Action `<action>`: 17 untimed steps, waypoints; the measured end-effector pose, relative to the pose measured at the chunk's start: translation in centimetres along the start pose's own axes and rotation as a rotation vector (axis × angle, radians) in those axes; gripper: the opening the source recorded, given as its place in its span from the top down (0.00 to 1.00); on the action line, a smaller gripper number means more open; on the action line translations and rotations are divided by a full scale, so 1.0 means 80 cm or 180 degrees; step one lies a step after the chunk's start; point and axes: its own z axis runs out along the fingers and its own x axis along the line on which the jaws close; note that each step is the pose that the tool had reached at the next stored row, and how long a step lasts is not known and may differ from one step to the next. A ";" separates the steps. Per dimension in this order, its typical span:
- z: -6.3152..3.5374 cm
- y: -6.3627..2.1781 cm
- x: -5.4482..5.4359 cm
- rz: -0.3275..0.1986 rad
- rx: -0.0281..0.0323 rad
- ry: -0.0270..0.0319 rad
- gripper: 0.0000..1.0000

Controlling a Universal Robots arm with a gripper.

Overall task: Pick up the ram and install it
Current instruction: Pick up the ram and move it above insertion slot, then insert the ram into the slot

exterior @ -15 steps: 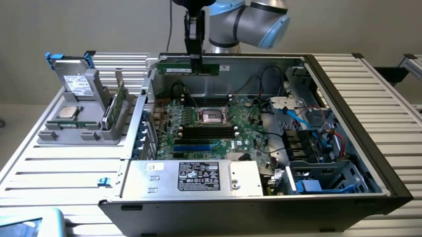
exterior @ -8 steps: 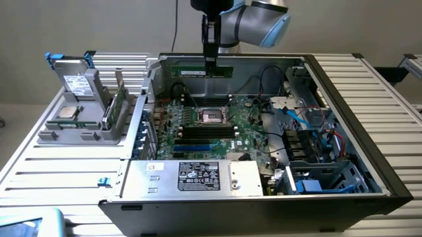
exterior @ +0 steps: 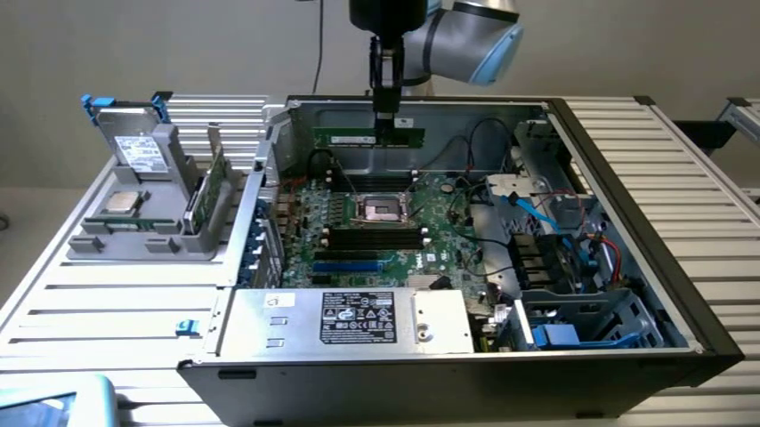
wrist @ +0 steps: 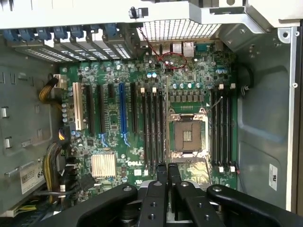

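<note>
Ram [exterior: 344,136] | I see it pinched flat in my closed pincer [exterior: 387,124] | upper centre of frame, above open computer case [exterior: 344,114]

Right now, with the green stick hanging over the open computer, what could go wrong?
1. The gripper pinches the ram at one narrow spot, so the stick might tilt or slip and drop onto the motherboard below.
2. The memory slots are thin and sit right beside the open processor socket. If the ram comes down a little off, it could jab the socket or the board instead of sliding in.
</note>
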 end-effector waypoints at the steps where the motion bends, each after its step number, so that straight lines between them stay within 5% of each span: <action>1: 0.002 -0.001 0.000 -0.0008 0.0000 0.0000 0.87; 17: 0.008 -0.005 0.000 -0.0020 -0.0001 0.0000 0.87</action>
